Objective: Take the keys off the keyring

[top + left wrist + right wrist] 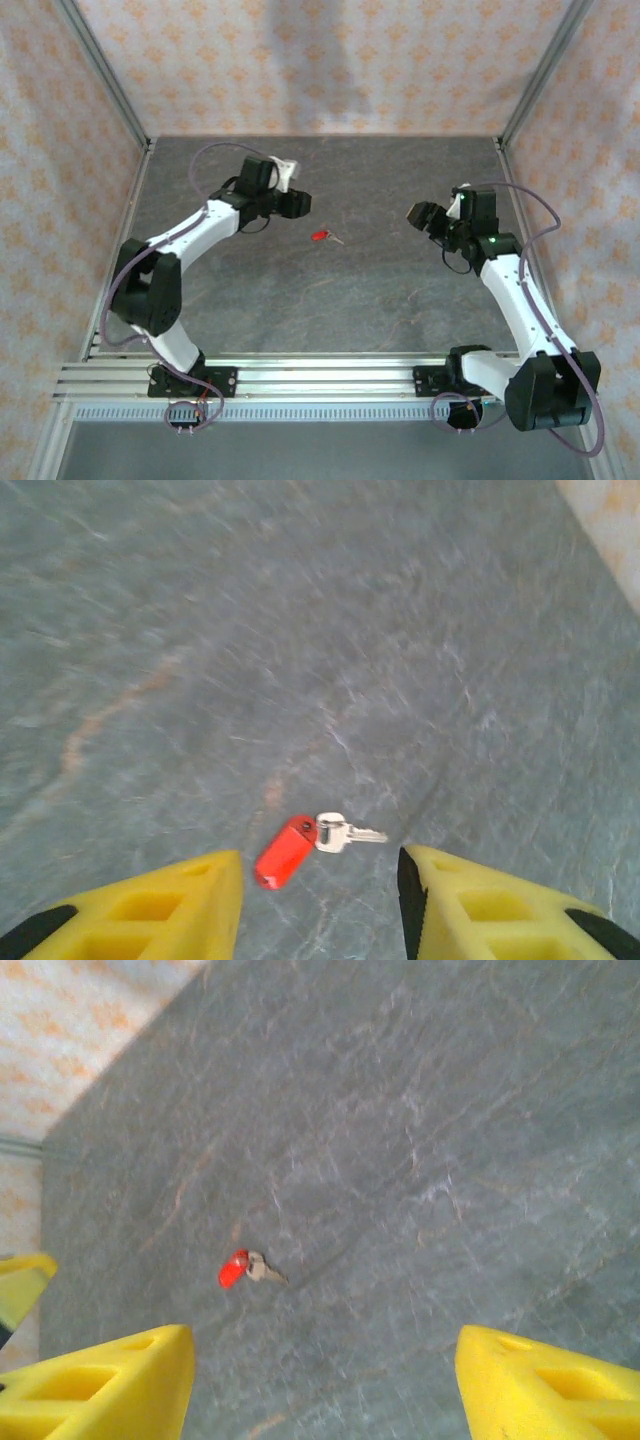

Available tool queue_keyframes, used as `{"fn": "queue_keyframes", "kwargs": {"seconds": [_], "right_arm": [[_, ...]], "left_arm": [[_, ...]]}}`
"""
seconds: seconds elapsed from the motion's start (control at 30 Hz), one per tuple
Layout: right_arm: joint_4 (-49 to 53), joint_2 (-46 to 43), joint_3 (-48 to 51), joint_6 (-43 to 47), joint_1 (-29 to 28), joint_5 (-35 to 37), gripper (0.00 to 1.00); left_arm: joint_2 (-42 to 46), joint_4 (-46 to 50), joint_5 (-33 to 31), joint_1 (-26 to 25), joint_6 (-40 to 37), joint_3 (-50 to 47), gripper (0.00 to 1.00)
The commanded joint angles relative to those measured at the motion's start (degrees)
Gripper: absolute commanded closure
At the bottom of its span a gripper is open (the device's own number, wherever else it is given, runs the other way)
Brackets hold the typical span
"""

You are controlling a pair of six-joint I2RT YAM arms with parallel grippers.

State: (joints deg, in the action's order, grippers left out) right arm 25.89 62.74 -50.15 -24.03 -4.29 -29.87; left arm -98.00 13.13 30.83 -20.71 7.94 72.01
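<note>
The left gripper (320, 885) holds its yellow fingers (180, 905) apart, empty. Just ahead between them on the table (300, 310) lies the key (345, 833), blade pointing right, red tag (285, 852) at lower left. The ring is too small to make out. The right gripper (325, 1370) gapes wider, empty, well away. Bare table surrounds the key.

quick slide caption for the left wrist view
Left gripper hovers open above a red key tag joined to a silver key on the grey table.
</note>
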Motion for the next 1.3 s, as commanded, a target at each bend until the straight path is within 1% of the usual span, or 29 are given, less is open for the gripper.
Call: {"fn": "queue_keyframes", "kwargs": {"seconds": [0.0,0.1,0.17,0.27,0.4,0.57,0.97,1.07,1.27], "right_arm": [[2.5,-1.2,2.0,1.7,-0.5,-1.1,0.3],[2.6,-2.0,2.9,1.7,-0.7,-1.1,0.3],[2.7,-2.5,3.3,1.7,-0.9,-1.1,0.3],[3.0,-3.2,3.8,1.9,-1.2,-1.0,0.3],[3.6,-3.8,4.1,2.1,-1.2,-0.6,0.3],[3.6,-3.9,4.6,2.2,-1.3,-0.7,0.29],[3.8,-3.7,4.7,2.5,-1.3,-0.4,0.29],[4.2,-3.7,4.5,2.5,-1.3,-0.4,0.29],[4.1,-3.8,4.4,2.7,-1.3,-0.2,0.28]], "left_arm": [[-4.8,11.2,-1.2,-3.7,-9.1,6.7,0.54],[-9.6,15.4,-3.3,-5.8,-12.0,11.0,0.58],[-12.3,17.2,-4.6,-6.6,-13.1,13.1,0.58],[-15.1,18.8,-5.8,-7.8,-14.7,15.6,0.56],[-17.8,20.1,-8.1,-8.7,-16.3,17.8,0.49],[-21.0,21.3,-11.4,-9.5,-18.2,20.2,0.48],[-26.6,24.6,-12.5,-10.3,-21.0,26.5,0.47],[-28.9,26.7,-12.9,-10.3,-21.4,29.1,0.48],[-30.2,27.4,-13.3,-10.4,-22.0,30.5,0.53]]}}
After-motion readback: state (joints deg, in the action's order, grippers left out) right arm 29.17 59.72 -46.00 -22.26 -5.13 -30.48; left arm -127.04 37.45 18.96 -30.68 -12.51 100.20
